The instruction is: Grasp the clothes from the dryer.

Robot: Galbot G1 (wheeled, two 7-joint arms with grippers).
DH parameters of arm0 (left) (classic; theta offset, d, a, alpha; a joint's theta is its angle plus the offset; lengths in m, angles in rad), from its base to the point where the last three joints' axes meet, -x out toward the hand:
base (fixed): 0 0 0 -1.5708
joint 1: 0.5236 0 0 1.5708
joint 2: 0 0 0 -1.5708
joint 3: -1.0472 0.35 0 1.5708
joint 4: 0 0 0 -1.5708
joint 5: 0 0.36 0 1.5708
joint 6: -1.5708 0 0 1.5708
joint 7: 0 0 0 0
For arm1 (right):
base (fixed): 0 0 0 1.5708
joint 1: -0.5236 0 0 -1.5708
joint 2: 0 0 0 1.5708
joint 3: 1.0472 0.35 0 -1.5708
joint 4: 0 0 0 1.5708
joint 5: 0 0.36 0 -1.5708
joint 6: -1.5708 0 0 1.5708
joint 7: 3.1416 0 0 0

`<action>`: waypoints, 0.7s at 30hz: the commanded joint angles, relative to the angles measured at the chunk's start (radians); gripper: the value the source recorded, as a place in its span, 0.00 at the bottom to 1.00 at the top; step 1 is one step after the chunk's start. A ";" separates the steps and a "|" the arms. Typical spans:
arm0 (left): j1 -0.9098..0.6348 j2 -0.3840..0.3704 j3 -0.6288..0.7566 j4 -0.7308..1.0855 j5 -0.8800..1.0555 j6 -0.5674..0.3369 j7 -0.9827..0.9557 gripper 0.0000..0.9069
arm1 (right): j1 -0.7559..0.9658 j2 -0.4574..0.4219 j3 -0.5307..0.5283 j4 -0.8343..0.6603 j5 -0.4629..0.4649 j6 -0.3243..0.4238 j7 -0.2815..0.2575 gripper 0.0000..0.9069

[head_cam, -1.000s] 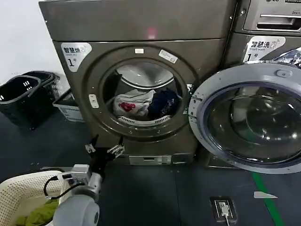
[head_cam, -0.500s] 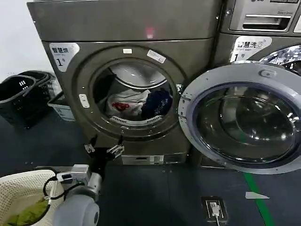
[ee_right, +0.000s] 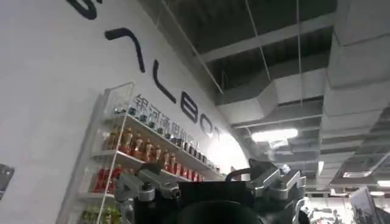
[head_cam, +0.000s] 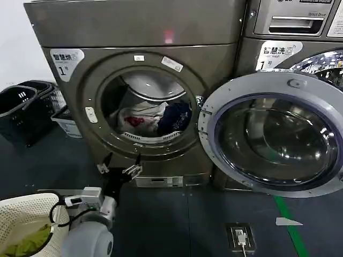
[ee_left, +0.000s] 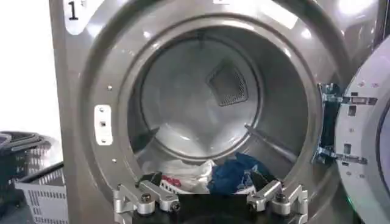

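The dryer [head_cam: 134, 27] is a brownish-grey front-loader whose round door [head_cam: 214, 115] stands swung open to the right. Inside its port lie the clothes [head_cam: 153, 115], a white garment with a red patch beside a dark navy one. My left gripper [head_cam: 119, 163] hangs open in front of the dryer's base, below the port and apart from the heap. In the left wrist view the clothes [ee_left: 183, 176] sit at the drum's bottom, seen between the spread fingers of the left gripper [ee_left: 203, 178]. My right gripper [ee_right: 205, 165] points up at a ceiling, open and holding nothing.
A white basket [head_cam: 27, 206] holding yellow-green fabric stands at the lower left beside my left arm. Black baskets [head_cam: 21, 107] and a pale crate [head_cam: 67, 124] sit left of the dryer. A silver-panelled machine [head_cam: 289, 32] stands behind the open door. A floor socket [head_cam: 239, 235] lies on the dark floor.
The dryer and its open door have drifted left in the head view, and the white basket has slid toward the lower-left corner. The left gripper keeps its place and stays open.
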 commanded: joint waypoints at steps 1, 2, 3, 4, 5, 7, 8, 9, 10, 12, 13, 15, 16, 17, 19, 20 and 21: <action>0.003 0.003 0.000 -0.002 0.004 -0.006 0.006 1.00 | -0.001 0.002 0.001 0.001 0.007 0.021 -0.001 1.00; 0.004 0.003 0.001 -0.003 0.004 -0.006 0.007 1.00 | -0.003 0.002 0.005 0.000 0.014 0.021 -0.001 1.00; 0.005 0.003 0.001 -0.004 0.004 -0.005 0.007 1.00 | -0.003 0.002 0.007 -0.001 0.015 0.021 -0.002 1.00; 0.005 0.002 0.002 -0.004 0.004 -0.006 0.007 1.00 | -0.003 0.002 0.007 -0.001 0.015 0.022 -0.003 1.00; 0.004 0.001 0.001 -0.004 0.004 -0.006 0.007 1.00 | -0.003 0.004 0.007 -0.001 0.016 0.022 -0.009 1.00; 0.004 0.001 0.001 -0.005 0.004 -0.008 0.007 1.00 | -0.002 0.007 0.006 0.000 0.017 0.028 -0.016 1.00; 0.005 0.000 0.000 -0.006 0.004 -0.008 0.008 1.00 | -0.001 0.008 0.006 0.000 0.017 0.029 -0.018 1.00; 0.005 0.000 0.000 -0.007 0.004 -0.008 0.008 1.00 | -0.001 0.008 0.006 -0.001 0.016 0.030 -0.020 1.00; 0.004 -0.001 0.000 -0.007 0.004 -0.007 0.008 1.00 | 0.000 0.008 0.006 -0.001 0.014 0.030 -0.021 1.00; 0.004 0.000 0.000 -0.005 0.007 -0.006 0.006 1.00 | 0.002 0.011 0.004 -0.001 0.014 0.030 -0.023 1.00; 0.004 0.000 0.000 -0.003 0.008 -0.006 0.006 1.00 | 0.003 0.012 0.003 0.000 0.014 0.030 -0.025 1.00; 0.003 -0.001 0.000 -0.003 0.007 -0.007 0.007 1.00 | 0.003 0.015 0.000 -0.001 0.014 0.032 -0.028 1.00; 0.003 -0.002 0.000 -0.005 0.007 -0.006 0.007 1.00 | 0.004 0.015 -0.001 -0.001 0.013 0.032 -0.029 1.00; 0.002 -0.003 0.001 -0.005 0.007 -0.006 0.007 1.00 | 0.005 0.014 -0.001 -0.001 0.014 0.033 -0.030 1.00; 0.003 -0.004 0.000 -0.003 0.008 -0.006 0.007 1.00 | 0.005 0.012 -0.001 -0.002 0.014 0.034 -0.032 1.00; 0.003 -0.004 0.001 -0.003 0.008 -0.006 0.008 1.00 | 0.005 0.012 -0.001 -0.002 0.014 0.034 -0.032 1.00; 0.003 -0.005 0.001 -0.004 0.008 -0.006 0.008 1.00 | 0.005 0.011 0.000 -0.002 0.014 0.034 -0.031 1.00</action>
